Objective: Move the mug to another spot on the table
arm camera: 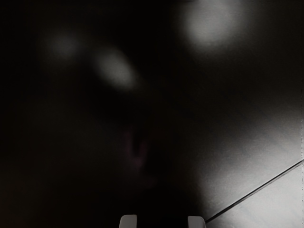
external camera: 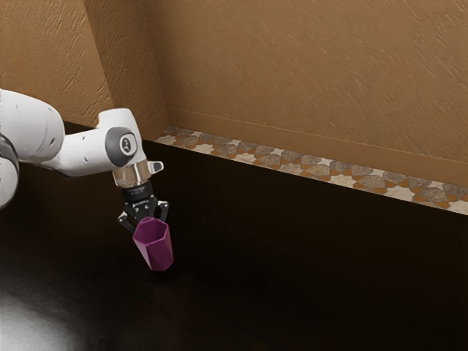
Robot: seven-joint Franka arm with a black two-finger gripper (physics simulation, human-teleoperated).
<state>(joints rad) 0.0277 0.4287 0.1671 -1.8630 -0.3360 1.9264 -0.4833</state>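
**A:** Side camera first: the white arm [external camera: 80,142] reaches in from the exterior view's left, with the end effector [external camera: 144,217] pointing down over the dark tabletop [external camera: 307,256].

**B:** And it's got something! The purple mug [external camera: 153,246] sits right at its 6 o'clock, with the black fingers spread wide at the rim on two sides.

**A:** It's tilted, too (mouth leaning toward 11 o'clock, base kicked out toward 5).

**B:** Is the base resting on the tabletop?

**A:** I can't tell from here. It's either right at the surface or just off it.

**B:** Where is it in the exterior view?

**A:** Around 8 o'clock from the picture's centre. That's well apart from the brown wall [external camera: 307,66] and from the patterned floor strip [external camera: 329,170] along the tabletop's far edge.

**B:** And the wrist camera?

**A:** A glossy dark tabletop under the hand, with soft pale glints [arm camera: 114,69] blurred across it.
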